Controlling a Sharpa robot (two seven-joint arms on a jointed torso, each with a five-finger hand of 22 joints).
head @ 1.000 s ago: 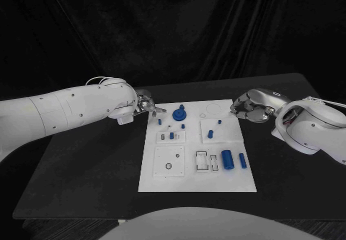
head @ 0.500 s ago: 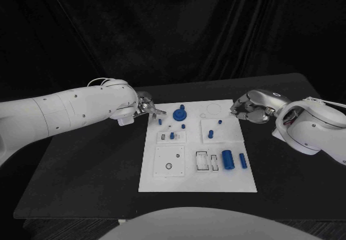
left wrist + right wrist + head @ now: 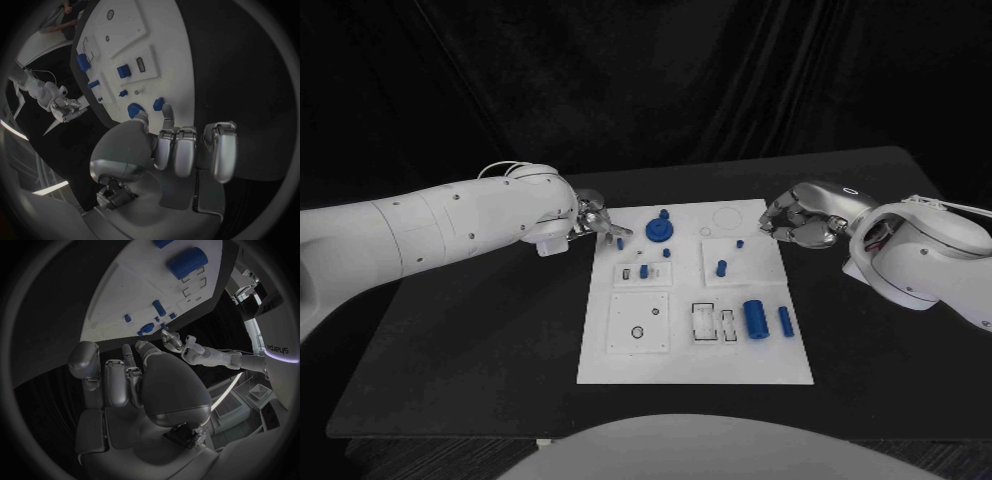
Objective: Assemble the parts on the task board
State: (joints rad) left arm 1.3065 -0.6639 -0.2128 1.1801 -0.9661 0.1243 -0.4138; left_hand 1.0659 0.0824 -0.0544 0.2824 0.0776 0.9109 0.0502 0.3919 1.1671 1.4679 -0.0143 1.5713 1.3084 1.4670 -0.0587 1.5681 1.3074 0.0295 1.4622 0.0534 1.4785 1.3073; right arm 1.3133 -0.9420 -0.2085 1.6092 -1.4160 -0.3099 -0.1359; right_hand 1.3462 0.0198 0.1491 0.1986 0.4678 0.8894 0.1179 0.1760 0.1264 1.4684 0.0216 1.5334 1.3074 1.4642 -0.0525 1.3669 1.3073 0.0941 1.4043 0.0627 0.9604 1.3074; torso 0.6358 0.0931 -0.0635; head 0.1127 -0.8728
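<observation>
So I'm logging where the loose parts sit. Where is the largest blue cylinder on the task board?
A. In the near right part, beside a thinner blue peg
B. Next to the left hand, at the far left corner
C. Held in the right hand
A. The large blue cylinder lies on the task board's near right part, beside the thinner blue peg, apart from both hands.

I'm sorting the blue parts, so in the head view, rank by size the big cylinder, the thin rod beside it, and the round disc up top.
1. Big cylinder
2. Round disc, slightly smaller, close call
3. Thin rod
</observation>
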